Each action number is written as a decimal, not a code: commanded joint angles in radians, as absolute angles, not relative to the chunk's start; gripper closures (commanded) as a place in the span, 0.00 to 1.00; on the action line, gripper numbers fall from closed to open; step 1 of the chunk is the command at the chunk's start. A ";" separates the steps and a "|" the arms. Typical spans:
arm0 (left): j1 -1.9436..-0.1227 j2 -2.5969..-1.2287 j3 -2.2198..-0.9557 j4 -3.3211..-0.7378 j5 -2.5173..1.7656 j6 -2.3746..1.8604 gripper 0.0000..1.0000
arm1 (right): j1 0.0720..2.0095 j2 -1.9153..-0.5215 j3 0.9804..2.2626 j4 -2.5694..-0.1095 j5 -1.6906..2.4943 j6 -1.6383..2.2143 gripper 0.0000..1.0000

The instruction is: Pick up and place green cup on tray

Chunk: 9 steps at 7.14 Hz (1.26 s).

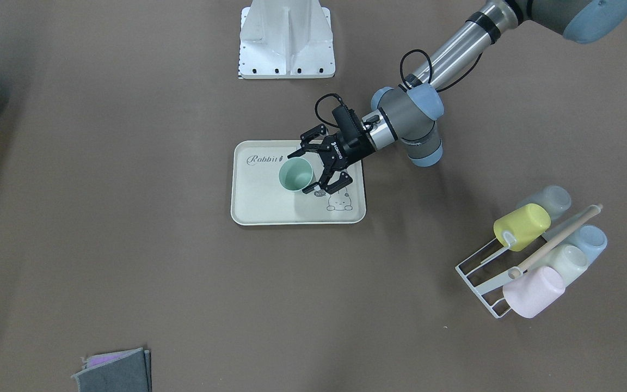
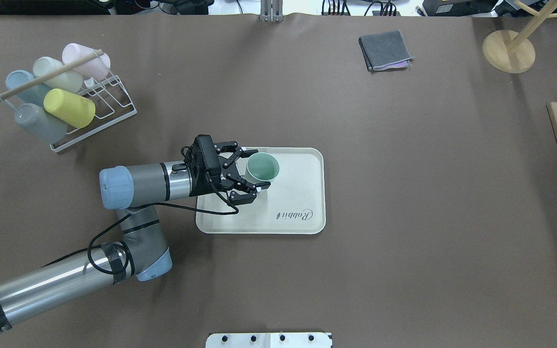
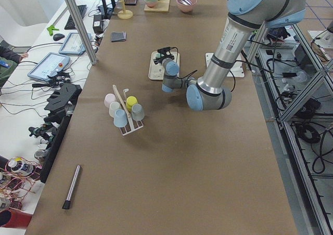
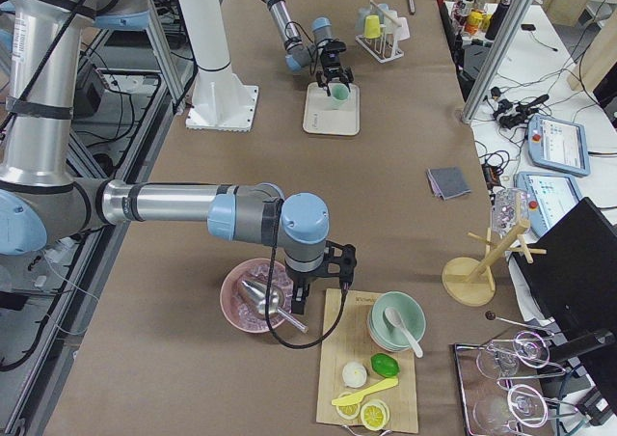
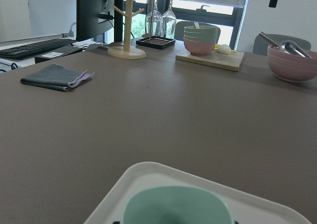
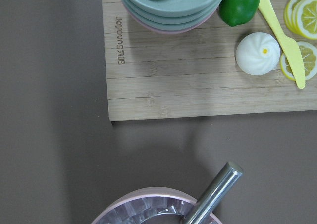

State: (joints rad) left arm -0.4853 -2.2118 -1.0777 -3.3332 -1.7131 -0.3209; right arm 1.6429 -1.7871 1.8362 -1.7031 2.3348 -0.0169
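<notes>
Tilted over the tray, the green cup looks nearly delivered.
Past the rack point(image 2: 109, 104) of pastel cups at far left, our left gripper point(image 2: 248, 173) has its fingers spread wide on either side of the green cup point(image 2: 262, 167), clasping nothing. We judge the gap lets the arm back off without tipping it over. The cup leans about midway along the tray point(image 2: 302, 193), mid-desk point(image 2: 404, 217). At far right our right gripper point(image 4: 318, 289) hangs by a pink bowl point(image 4: 253, 296), clear of the work; its fingers are parted.
</notes>
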 commanded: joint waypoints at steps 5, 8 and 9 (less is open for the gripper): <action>-0.508 -2.164 -1.187 -3.320 -1.717 -0.307 0.01 | 1.643 -1.789 1.836 -1.710 2.338 -0.017 0.00; -0.537 -2.164 -1.311 -3.113 -1.717 -0.305 0.01 | 1.643 -1.795 1.836 -1.710 2.338 -0.017 0.00; -0.576 -2.163 -1.360 -2.945 -1.718 -0.301 0.01 | 1.643 -1.795 1.836 -1.710 2.338 -0.017 0.00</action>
